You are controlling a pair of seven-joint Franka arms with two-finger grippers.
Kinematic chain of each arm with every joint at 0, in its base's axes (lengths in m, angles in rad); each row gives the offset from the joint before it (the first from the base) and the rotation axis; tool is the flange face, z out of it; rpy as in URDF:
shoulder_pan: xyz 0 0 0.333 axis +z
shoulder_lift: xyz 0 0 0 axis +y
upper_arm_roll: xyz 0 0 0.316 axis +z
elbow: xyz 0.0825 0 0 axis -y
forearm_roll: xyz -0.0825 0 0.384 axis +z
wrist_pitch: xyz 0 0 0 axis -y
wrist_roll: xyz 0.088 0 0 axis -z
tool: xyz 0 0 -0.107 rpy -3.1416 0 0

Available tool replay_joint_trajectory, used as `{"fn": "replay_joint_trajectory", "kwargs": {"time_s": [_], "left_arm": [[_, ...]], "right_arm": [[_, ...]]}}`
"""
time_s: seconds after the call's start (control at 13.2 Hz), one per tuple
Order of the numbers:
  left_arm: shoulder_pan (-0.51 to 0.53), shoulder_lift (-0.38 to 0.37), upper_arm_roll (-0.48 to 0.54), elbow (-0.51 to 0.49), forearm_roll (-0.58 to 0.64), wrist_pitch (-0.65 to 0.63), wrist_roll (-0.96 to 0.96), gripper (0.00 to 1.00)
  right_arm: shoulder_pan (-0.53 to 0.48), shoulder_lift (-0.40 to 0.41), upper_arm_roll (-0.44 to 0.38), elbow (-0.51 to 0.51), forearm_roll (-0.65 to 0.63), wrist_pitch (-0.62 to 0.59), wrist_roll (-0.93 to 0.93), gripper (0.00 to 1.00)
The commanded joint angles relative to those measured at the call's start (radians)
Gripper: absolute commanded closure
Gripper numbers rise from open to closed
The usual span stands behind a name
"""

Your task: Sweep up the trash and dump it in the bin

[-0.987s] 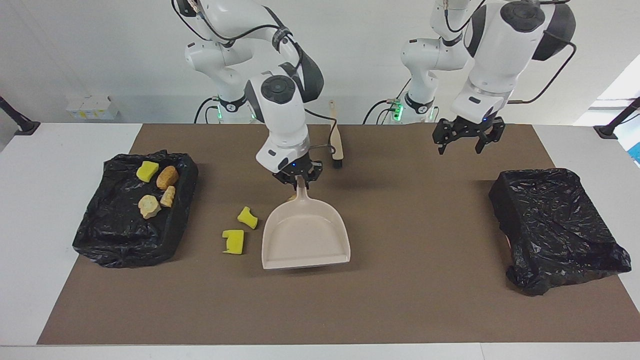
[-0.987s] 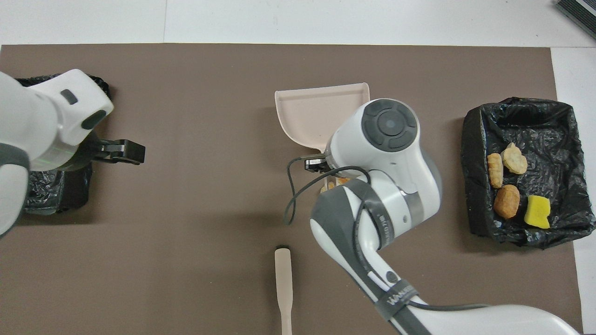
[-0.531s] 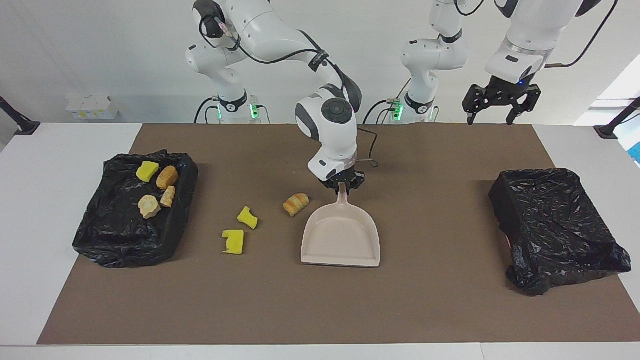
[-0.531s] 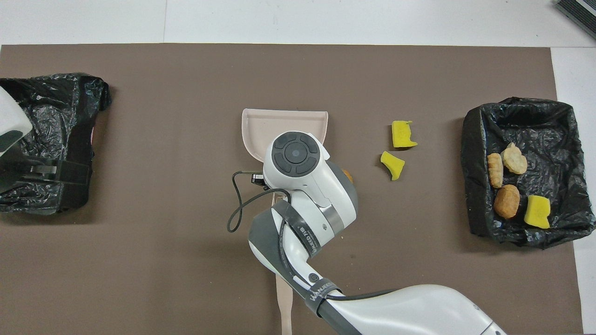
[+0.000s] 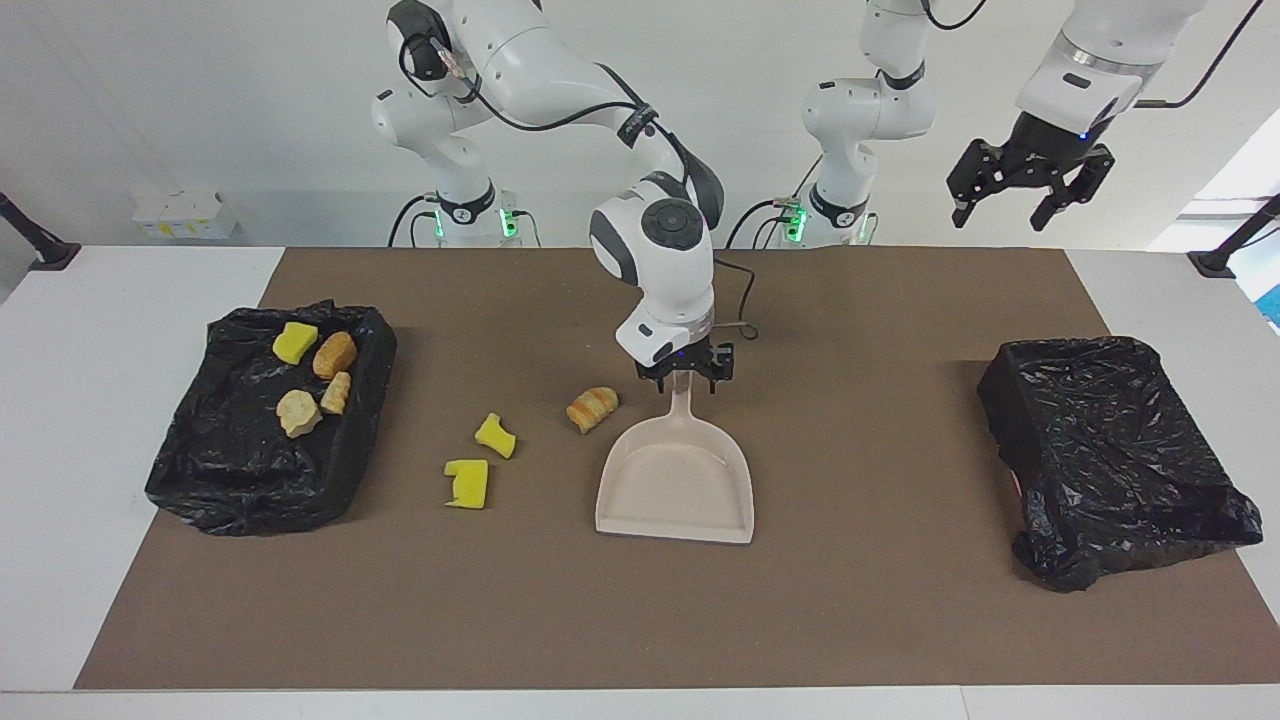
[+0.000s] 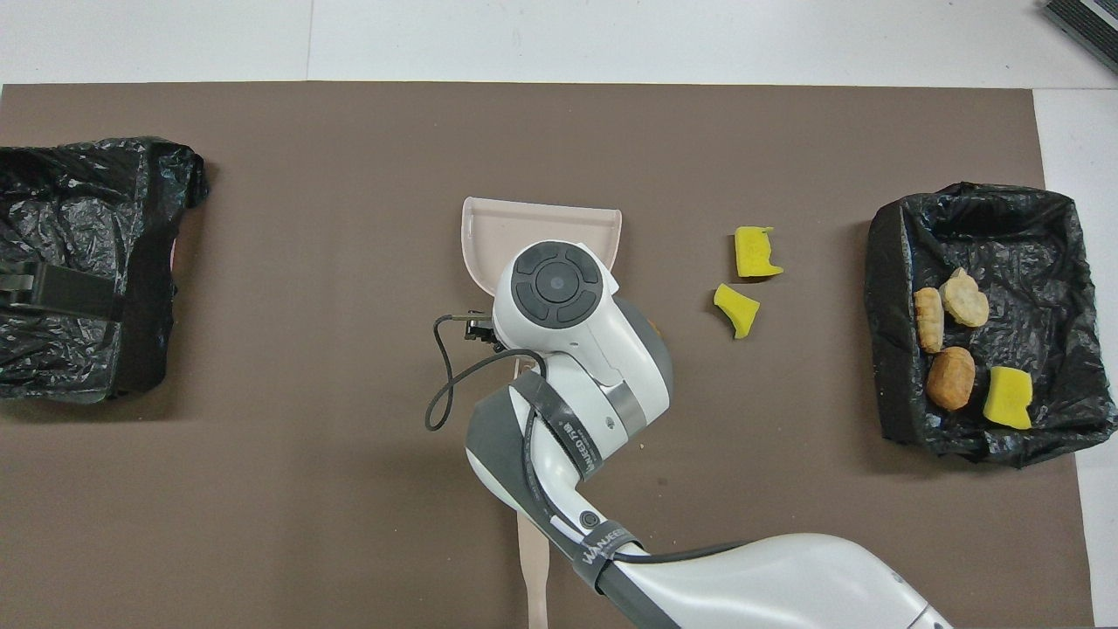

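Observation:
The beige dustpan [image 5: 675,490] lies flat on the brown mat at mid-table; in the overhead view [image 6: 489,236] my right arm covers most of it. My right gripper [image 5: 686,372] is at the top of its handle, fingers spread on either side. Loose trash lies beside the pan toward the right arm's end: a bread piece [image 5: 592,408] and two yellow sponge chunks [image 5: 495,435] [image 5: 467,483], the chunks also showing in the overhead view [image 6: 736,309] [image 6: 755,264]. My left gripper [image 5: 1025,190] waits open, high over the left arm's end.
A black-lined bin [image 5: 230,480] at the right arm's end holds several scraps [image 5: 298,412], also in the overhead view [image 6: 886,349]. A second black-lined bin [image 5: 1110,460] stands at the left arm's end. A brush handle [image 6: 533,559] lies nearer to the robots than the pan.
The right gripper carried the dustpan toward mid-table, uncovering the bread piece, and its fingers have now spread off the handle. The left gripper rose and moved out toward its own end.

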Motion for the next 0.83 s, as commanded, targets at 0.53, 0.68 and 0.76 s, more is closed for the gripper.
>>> {"fn": "replay_joint_trajectory", "kwargs": {"time_s": [0.53,0.68,0.76], "left_arm": [[0.018,-0.027,-0.011,-0.001,-0.010,-0.039,0.125,0.00],[0.019,-0.030,-0.011,-0.002,-0.011,-0.031,0.122,0.00],[0.019,-0.030,-0.009,-0.002,-0.011,-0.031,0.124,0.00]], "right_arm": [[0.114,-0.387,0.018,-0.429,0.048,-0.097,0.066,0.00],[0.156,-0.450,0.018,-0.524,0.071,-0.088,0.071,0.00],[0.182,-0.478,0.018,-0.569,0.094,-0.066,0.071,0.00]]}}
